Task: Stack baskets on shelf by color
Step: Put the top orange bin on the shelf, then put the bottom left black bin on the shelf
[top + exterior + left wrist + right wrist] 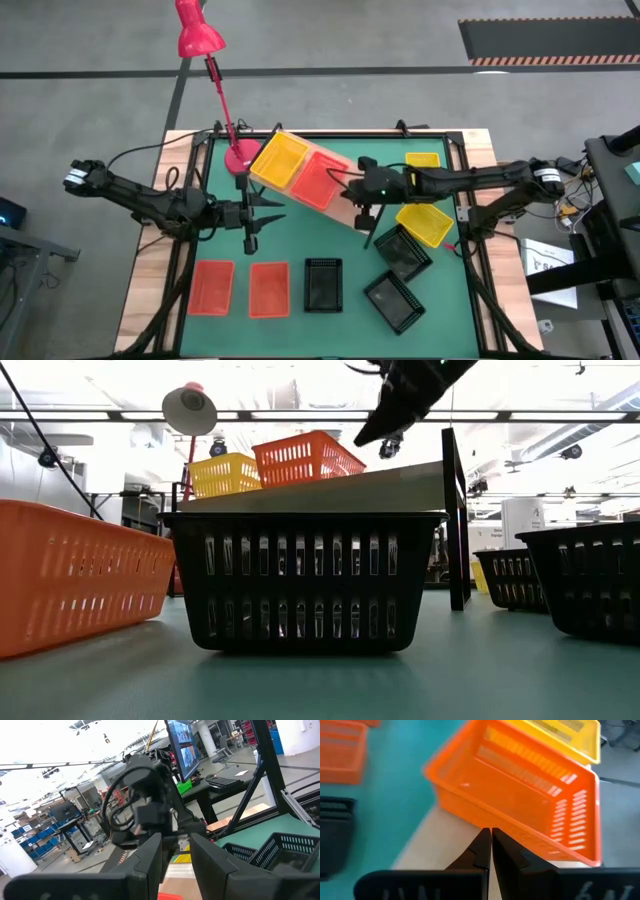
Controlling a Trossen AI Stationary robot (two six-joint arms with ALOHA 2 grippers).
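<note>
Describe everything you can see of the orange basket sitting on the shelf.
The orange basket is a shallow rectangular tray of what looks like plastic, with slotted mesh walls and an open top. It sits upright and empty on the light-wood shelf, side by side with a yellow basket. The shelf lies slanted across the green mat. The right tool, shut, hovers just by its near wall.

Both arms are dark, jointed and slender, with black cables looping along them and a white band near each outer end, at mid-left and mid-right of the high view. The right arm carries a small green light. Fingers are black, tapered wedges.
</note>
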